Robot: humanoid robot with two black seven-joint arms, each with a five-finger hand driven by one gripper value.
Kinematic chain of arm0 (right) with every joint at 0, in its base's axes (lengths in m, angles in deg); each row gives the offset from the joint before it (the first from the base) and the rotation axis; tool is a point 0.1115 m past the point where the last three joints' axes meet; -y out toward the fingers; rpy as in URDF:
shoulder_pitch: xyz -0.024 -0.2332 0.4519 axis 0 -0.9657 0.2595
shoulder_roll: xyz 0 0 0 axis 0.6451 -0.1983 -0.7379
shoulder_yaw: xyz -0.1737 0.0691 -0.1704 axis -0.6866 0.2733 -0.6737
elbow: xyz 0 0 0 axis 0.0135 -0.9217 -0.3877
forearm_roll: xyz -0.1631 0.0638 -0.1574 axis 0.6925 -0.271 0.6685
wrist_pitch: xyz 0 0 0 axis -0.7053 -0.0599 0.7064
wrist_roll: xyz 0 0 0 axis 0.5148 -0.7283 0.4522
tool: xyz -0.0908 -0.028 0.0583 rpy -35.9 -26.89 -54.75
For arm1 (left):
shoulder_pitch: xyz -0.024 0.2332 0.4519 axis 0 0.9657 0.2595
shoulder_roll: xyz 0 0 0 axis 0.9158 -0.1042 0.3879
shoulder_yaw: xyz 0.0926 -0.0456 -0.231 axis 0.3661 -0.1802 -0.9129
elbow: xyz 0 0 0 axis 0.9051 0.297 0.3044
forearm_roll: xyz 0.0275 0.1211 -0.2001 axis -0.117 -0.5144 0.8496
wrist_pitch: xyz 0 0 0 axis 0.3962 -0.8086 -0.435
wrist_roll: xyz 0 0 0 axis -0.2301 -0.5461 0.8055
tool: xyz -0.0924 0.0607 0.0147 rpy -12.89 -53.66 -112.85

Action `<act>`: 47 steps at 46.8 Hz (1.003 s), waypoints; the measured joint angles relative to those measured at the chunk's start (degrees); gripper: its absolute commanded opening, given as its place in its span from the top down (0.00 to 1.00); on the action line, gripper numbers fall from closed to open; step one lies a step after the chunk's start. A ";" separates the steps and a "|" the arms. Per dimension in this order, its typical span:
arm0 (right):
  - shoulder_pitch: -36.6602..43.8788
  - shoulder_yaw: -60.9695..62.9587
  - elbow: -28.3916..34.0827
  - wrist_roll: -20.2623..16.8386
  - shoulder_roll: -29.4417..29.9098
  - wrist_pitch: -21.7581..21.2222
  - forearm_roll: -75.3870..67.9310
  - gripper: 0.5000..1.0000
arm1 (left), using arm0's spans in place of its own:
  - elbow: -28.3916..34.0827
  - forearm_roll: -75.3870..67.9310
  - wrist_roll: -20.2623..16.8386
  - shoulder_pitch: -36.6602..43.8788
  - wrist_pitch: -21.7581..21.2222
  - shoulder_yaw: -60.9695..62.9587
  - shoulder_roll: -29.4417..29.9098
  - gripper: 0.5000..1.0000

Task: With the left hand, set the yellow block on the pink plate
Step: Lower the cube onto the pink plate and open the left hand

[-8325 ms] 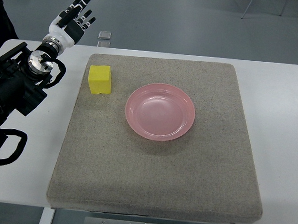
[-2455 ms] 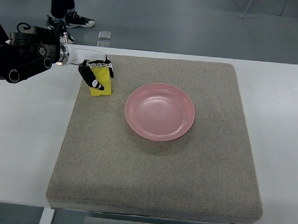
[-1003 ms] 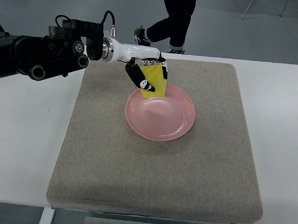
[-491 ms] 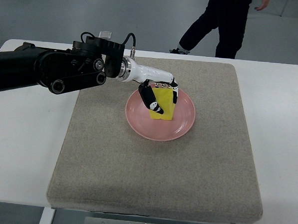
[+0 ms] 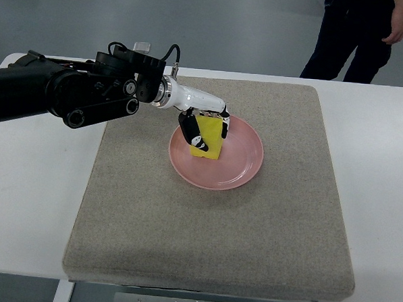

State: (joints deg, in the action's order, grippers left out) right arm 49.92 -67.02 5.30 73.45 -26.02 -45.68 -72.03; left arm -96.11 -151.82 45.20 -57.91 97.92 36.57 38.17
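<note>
The yellow block (image 5: pixel 211 141) stands on the left part of the pink plate (image 5: pixel 241 160), in the middle of the grey mat. My left hand (image 5: pixel 204 129) reaches in from the left on a black and white arm and is shut on the yellow block, with a thumb on its near face and fingers over its top edge. Whether the block's underside rests on the plate I cannot tell. The right arm is not in view.
The grey mat (image 5: pixel 211 226) covers most of the white table (image 5: pixel 383 174). A person in dark clothes (image 5: pixel 359 37) stands beyond the table's far right corner. A small square object (image 5: pixel 142 46) lies on the floor past the far edge.
My left hand and the yellow block have shifted slightly left over the plate. The arm has drawn back a little. The person has walked to the right.
</note>
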 measured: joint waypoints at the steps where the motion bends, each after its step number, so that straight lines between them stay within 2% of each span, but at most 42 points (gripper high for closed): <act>1: 0.00 0.00 0.00 0.00 0.00 0.00 0.00 0.15 | 0.00 -0.06 0.00 0.02 -0.03 0.00 -0.01 1.00; 28: 0.00 0.00 0.01 0.00 0.00 0.01 0.02 0.15 | 0.44 -0.84 -0.03 0.29 -0.79 0.00 -0.28 1.00; 33: -0.01 0.01 -0.01 -0.01 0.00 0.01 0.00 0.15 | 0.37 -0.84 -0.13 0.41 -1.73 -0.21 -0.67 0.55; 37: -0.01 0.01 -0.01 0.00 0.00 0.01 0.00 0.15 | 0.34 -0.71 -0.17 0.50 -3.03 -0.40 -0.90 0.44; 40: -0.01 0.01 -0.01 0.00 0.00 0.01 0.00 0.15 | 0.27 -0.68 -0.25 0.54 -3.56 -0.43 -0.94 0.24; 44: 0.00 0.01 0.00 0.00 0.00 0.01 0.00 0.15 | 0.22 -0.49 -0.26 0.60 -3.78 -0.51 -0.92 0.15; 47: -0.01 0.01 0.00 0.00 0.00 0.01 0.00 0.15 | 0.18 -0.23 -0.26 0.65 -3.79 -0.52 -0.92 0.12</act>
State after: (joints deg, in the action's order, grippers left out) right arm 49.91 -67.01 5.30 73.44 -26.02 -45.67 -72.03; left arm -95.93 -152.05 44.94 -57.26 94.14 36.05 37.26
